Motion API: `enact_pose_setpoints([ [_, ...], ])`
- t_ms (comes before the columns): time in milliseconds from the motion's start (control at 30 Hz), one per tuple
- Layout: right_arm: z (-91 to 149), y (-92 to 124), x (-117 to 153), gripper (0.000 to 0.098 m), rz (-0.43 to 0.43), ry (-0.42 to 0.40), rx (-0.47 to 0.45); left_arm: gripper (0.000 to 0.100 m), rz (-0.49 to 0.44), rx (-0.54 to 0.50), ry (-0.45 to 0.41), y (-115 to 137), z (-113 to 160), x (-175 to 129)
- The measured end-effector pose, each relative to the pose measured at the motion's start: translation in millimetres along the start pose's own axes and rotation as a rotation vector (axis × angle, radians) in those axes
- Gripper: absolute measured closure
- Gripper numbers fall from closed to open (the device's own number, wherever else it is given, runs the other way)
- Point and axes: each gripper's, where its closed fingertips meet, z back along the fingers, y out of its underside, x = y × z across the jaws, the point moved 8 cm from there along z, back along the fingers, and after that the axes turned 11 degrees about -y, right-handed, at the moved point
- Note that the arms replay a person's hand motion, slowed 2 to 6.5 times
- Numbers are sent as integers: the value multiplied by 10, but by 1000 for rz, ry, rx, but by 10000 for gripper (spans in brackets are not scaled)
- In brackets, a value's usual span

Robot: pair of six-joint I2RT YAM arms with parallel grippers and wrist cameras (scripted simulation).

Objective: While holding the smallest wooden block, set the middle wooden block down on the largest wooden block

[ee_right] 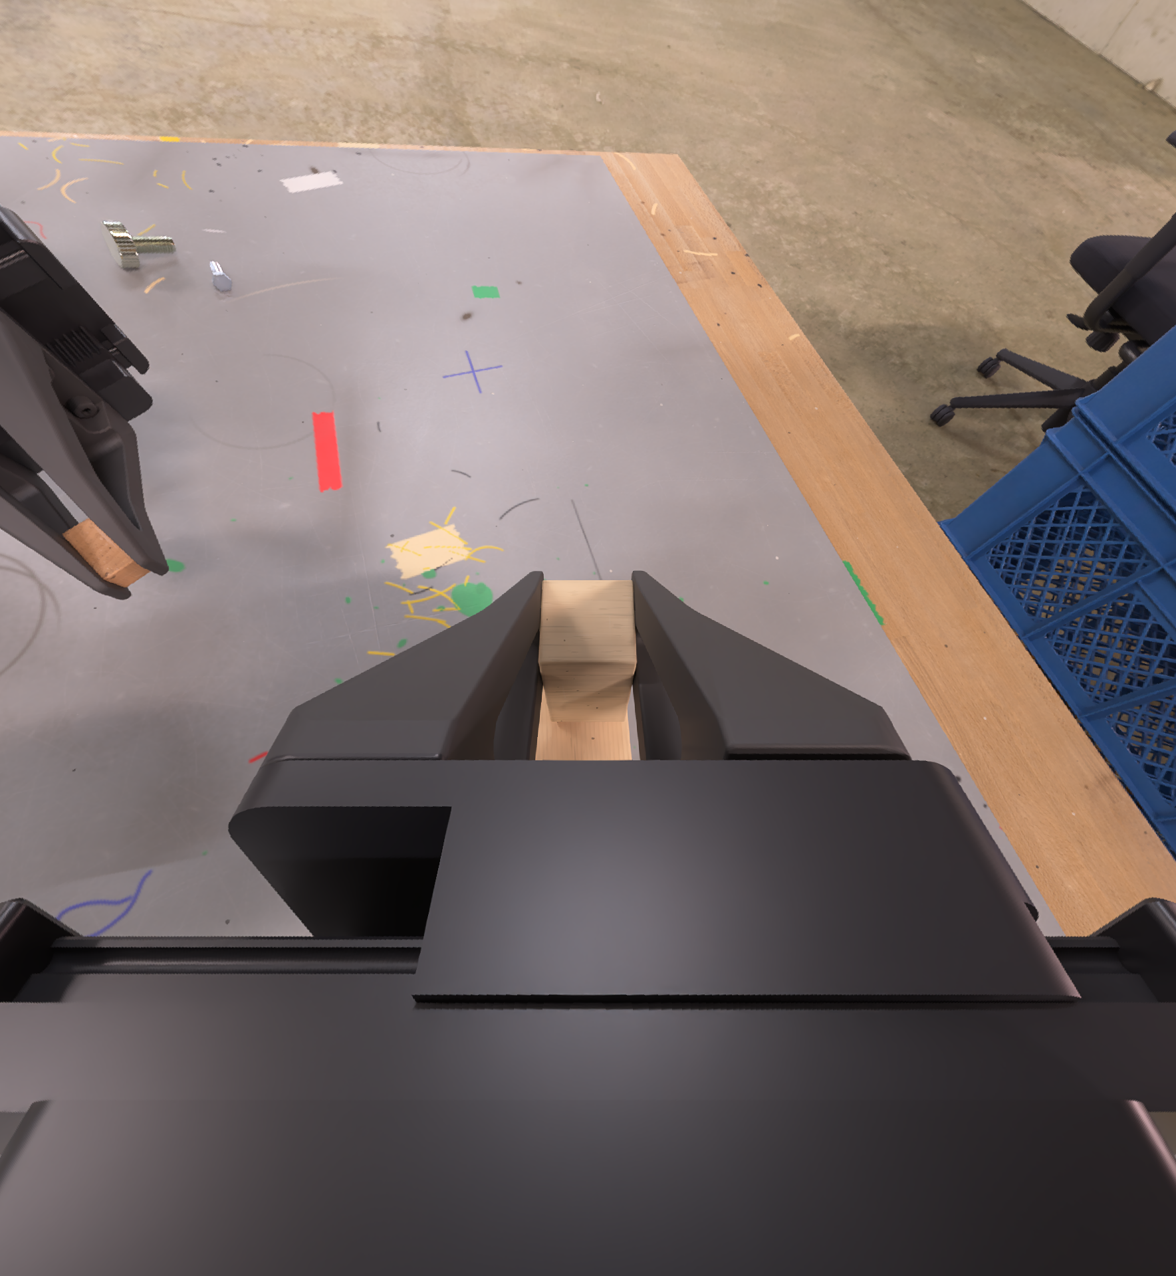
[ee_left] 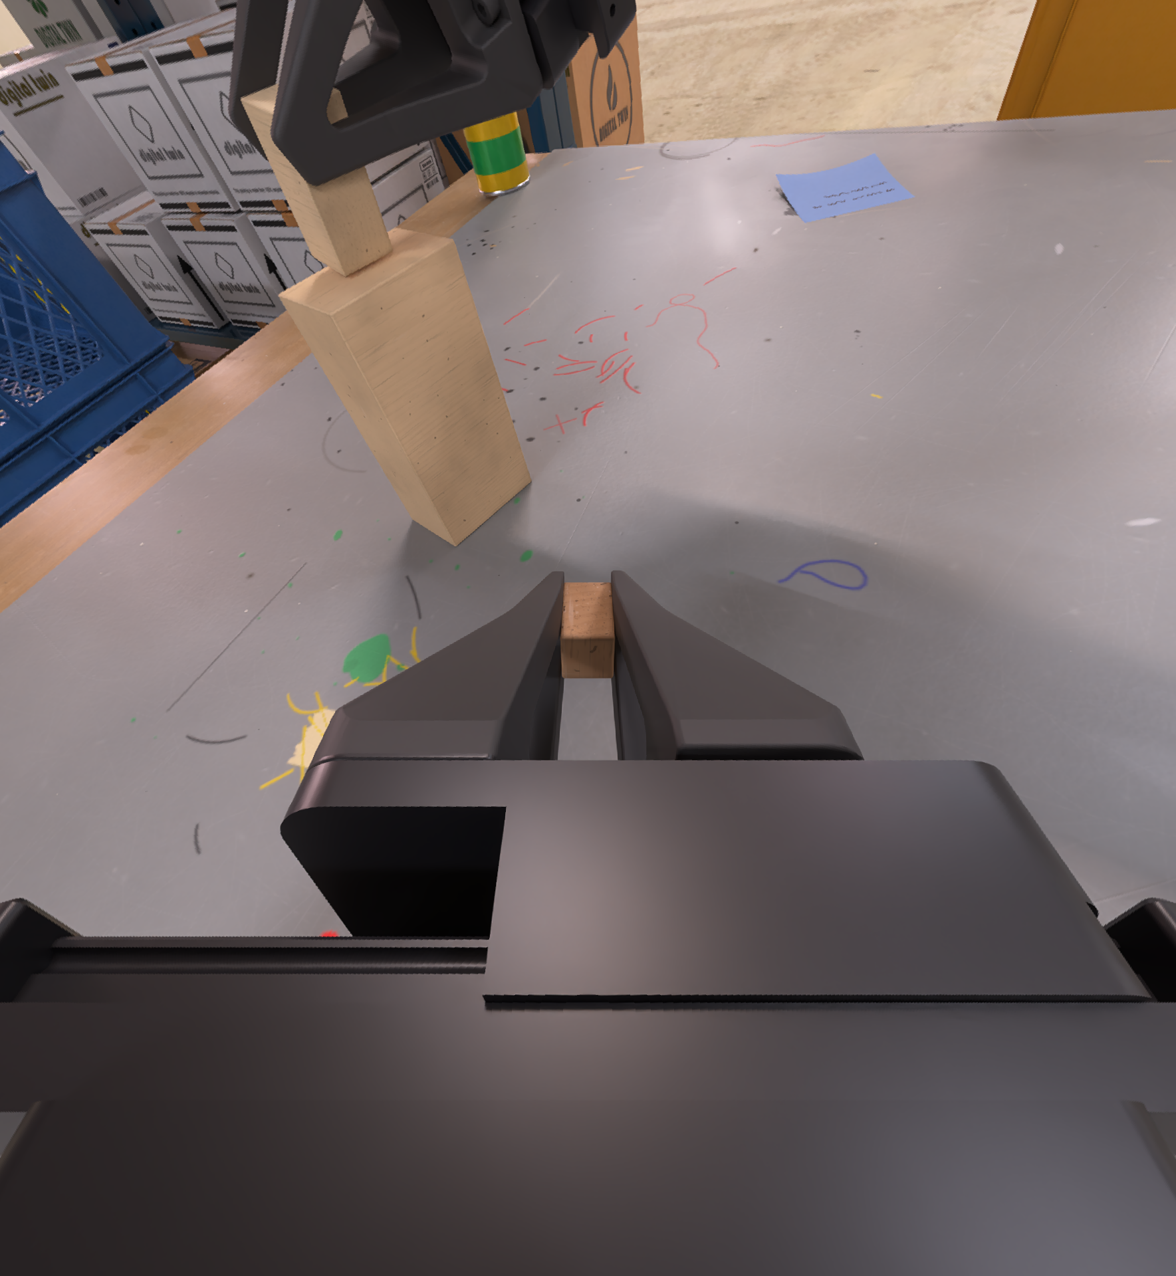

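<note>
Left gripper (ee_left: 587, 587) first: its fingers (ee_left: 536, 663) are clamped on the smallest wooden block (ee_left: 587, 628), a darker tan cube pinched right at the tips and carried clear above the grey table (ee_left: 916, 414). The right wrist view confirms it, showing that same gripper (ee_right: 112, 563) off to the side with the little cube (ee_right: 105, 552) wedged between its tips, hanging over the table (ee_right: 433, 345).

Over to the right gripper (ee_right: 587, 587): fingers (ee_right: 675, 649) closed on the middle wooden block (ee_right: 585, 625), a pale upright piece. Directly beneath it sits the pale top of the largest wooden block (ee_right: 581, 739). From the left wrist view, the right gripper (ee_left: 336, 138) comes down from above with the middle block (ee_left: 343, 214) in its grasp, and that block's lower end meets the top face of the tall largest block (ee_left: 412, 387), near one corner; whether it rests with full weight there I cannot tell. The largest block stands upright on the table.

Further out: a green-and-yellow can (ee_left: 498, 155) and a blue paper note (ee_left: 844, 186) at the far end, a blue crate (ee_left: 32, 345) and white cardboard boxes (ee_left: 157, 138) beyond the edge. On the other side, a metal bolt (ee_right: 136, 245), a red tape strip (ee_right: 326, 452), and an office chair (ee_right: 1123, 297) on the floor.
</note>
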Motion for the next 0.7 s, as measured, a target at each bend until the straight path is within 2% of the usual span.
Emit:
enact_pose_setpoints([
  [700,-21,-10,-9,772,0,7,11,892,-4,4,2,6,-3,0],
])
